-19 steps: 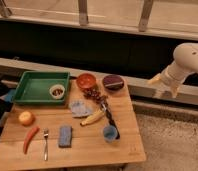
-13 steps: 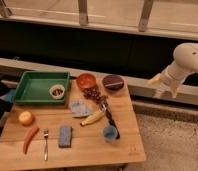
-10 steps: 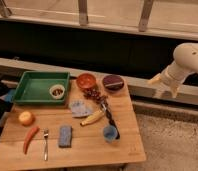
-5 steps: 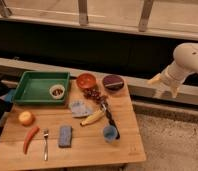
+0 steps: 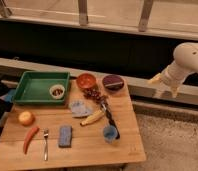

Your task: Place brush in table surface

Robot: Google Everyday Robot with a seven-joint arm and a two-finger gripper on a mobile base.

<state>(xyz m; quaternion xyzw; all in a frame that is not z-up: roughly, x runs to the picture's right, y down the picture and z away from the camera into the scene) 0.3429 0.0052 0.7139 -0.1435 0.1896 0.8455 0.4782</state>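
Dark brush [image 5: 110, 119] front-to-back; hand [image 5: 163, 89] far off right.

Single high, distant view angled down over the table surface [image 5: 87, 145], gripper [image 5: 163, 89] off its right edge.

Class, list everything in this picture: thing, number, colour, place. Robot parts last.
table: one, light brown, centre
tray: one, green, back left
small bowl: one, pale, in tray
bowl: one, orange, back middle
dish: one, maroon, back right
grapes: one bunch, dark red, by bowl
brush: one, black, on table, right of banana
banana: one, yellow, middle
cloth: one, pale blue, beside banana
cup: one, blue, front right
sponge: one, blue, front
fork: one, silver, front left
vegetable: one, orange-red, beside fork
fruit: one, orange-yellow, left
gripper: one, pale, midair right of table
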